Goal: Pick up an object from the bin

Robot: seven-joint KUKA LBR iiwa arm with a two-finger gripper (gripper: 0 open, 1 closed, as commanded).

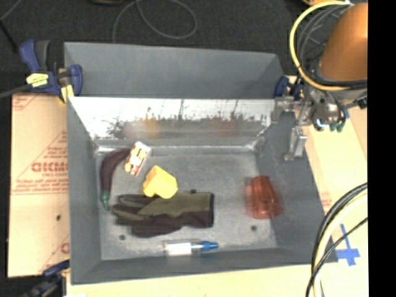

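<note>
Where the gripper (pixel 298 142) hangs by the right wall of the bin (pixel 185 60), near the far corner, I cannot tell whether it is open or closed. Nearest to it is a clear red tub (pixel 263 198), alone on the right of the floor, below the gripper in the camera view and apart from it. The other things lie on the left: a dark glove (pixel 167 212) with a yellow block (pixel 161 182) touching its upper edge, a white pen (pixel 189 247) with a blue cap near the front wall, a white and orange packet (pixel 137 158), and a dark curved thing (pixel 110 169) by the left wall. The floor is dull speckled grey metal, and the far wall is scuffed with dark marks. Beyond the bin a dark bench (pixel 204 8) carries a thin cable loop (pixel 162 16).
</note>
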